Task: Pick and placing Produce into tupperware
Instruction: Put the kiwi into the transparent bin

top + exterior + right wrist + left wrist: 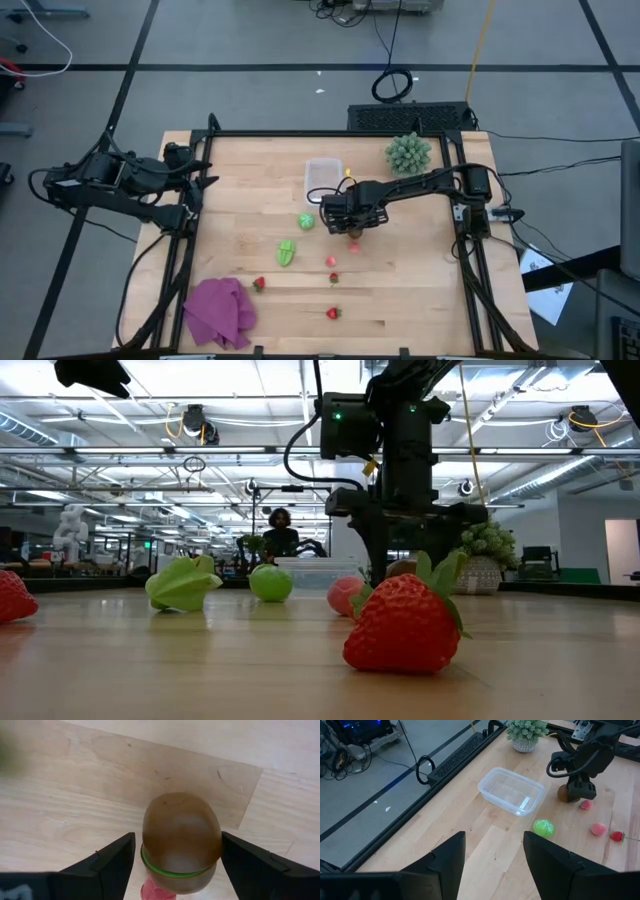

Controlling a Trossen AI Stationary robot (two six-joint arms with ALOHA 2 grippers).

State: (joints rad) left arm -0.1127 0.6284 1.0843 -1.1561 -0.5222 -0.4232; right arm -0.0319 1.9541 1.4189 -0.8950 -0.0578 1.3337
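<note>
My right gripper (pixel 352 222) (pixel 178 836) is open and points down over the brown kiwi (pixel 181 820) (pixel 564 794), one finger on each side, with a strip of wood showing between. The kiwi rests on the table. The clear tupperware (pixel 323 177) (pixel 511 790) stands just beyond it toward the far edge. A round green piece (pixel 306 221) (pixel 543 827) and a leafy light green piece (pixel 286 252) lie left of the gripper. Pink pieces (pixel 331 261) and red strawberries (pixel 333 313) (pixel 405 625) lie nearer the near edge. My left gripper (pixel 195 180) (pixel 494 845) waits open at the table's left edge.
A spiky pale-green plant (pixel 408 153) stands in its pot at the far right corner. A purple cloth (pixel 220 312) lies crumpled at the near left corner. The black frame rail (pixel 330 133) runs around the table. Bare wood shows on the right side.
</note>
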